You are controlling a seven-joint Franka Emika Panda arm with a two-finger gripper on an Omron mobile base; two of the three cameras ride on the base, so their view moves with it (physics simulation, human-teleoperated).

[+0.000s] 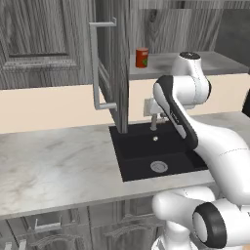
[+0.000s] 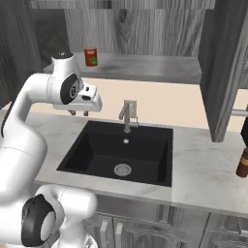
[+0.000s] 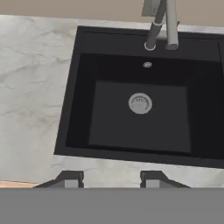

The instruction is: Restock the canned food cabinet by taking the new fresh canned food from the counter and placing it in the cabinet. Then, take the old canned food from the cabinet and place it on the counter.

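Observation:
A red can point(image 1: 142, 57) point(image 2: 90, 56) stands upright on the grey shelf of the open cabinet point(image 1: 114, 63), whose door point(image 2: 223, 72) is swung out with its silver bar handle point(image 1: 100, 63) showing. My gripper point(image 2: 80, 112) hangs open and empty above the left part of the black sink point(image 2: 121, 155), well below and in front of the can. In the hand view the gripper point(image 3: 111, 178) looks straight down at the sink point(image 3: 140, 105), with the fingertips point(image 3: 70, 178) spread apart. The marbled counter point(image 1: 53, 161) point(image 3: 30, 87) runs around the sink.
A silver faucet point(image 2: 127, 116) point(image 3: 168, 26) rises at the back of the sink. A brown bottle point(image 2: 242, 162) stands on the counter at the far right. The open cabinet door juts out over the counter beside the sink. Low drawer fronts point(image 1: 49, 227) run under the counter.

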